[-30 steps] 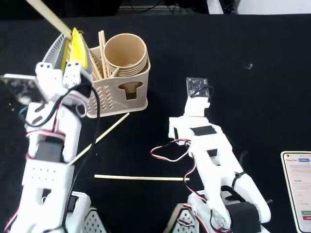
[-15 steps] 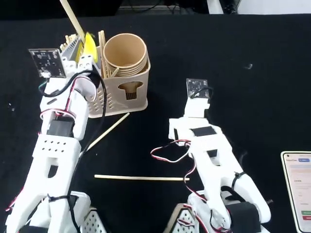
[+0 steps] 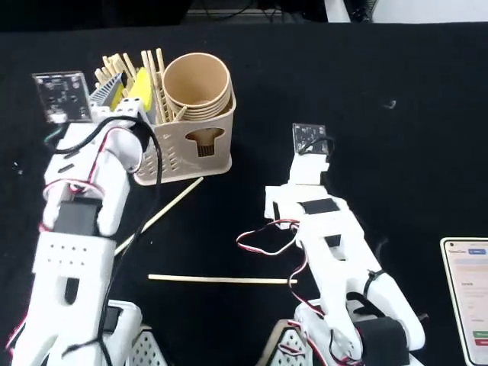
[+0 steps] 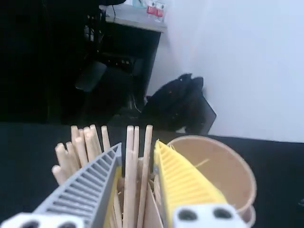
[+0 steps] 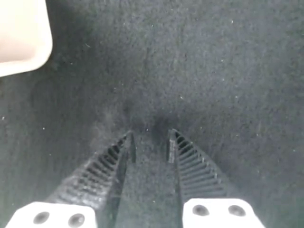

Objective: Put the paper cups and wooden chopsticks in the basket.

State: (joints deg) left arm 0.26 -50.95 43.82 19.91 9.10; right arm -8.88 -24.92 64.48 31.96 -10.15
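My left claw [image 4: 136, 153] hangs over the basket [image 3: 194, 152]. Its gray and yellow fingers are parted and grip nothing. They straddle the tops of the chopsticks [image 4: 132, 161] that stand upright in the compartment beside the cups [image 3: 197, 80]. The cups sit nested in the basket's other compartment.

My right claw [image 5: 149, 137] hovers low over bare tabletop [image 3: 381, 152], jaws apart and empty, with a corner of the basket nearby.

Two more sticks lie on the tabletop. A slanted stick [image 3: 164, 210] runs from the basket's front toward my left arm, and a level stick [image 3: 221, 280] lies between my two arm bases. A phone [image 3: 467, 297] lies at the tabletop's right edge.
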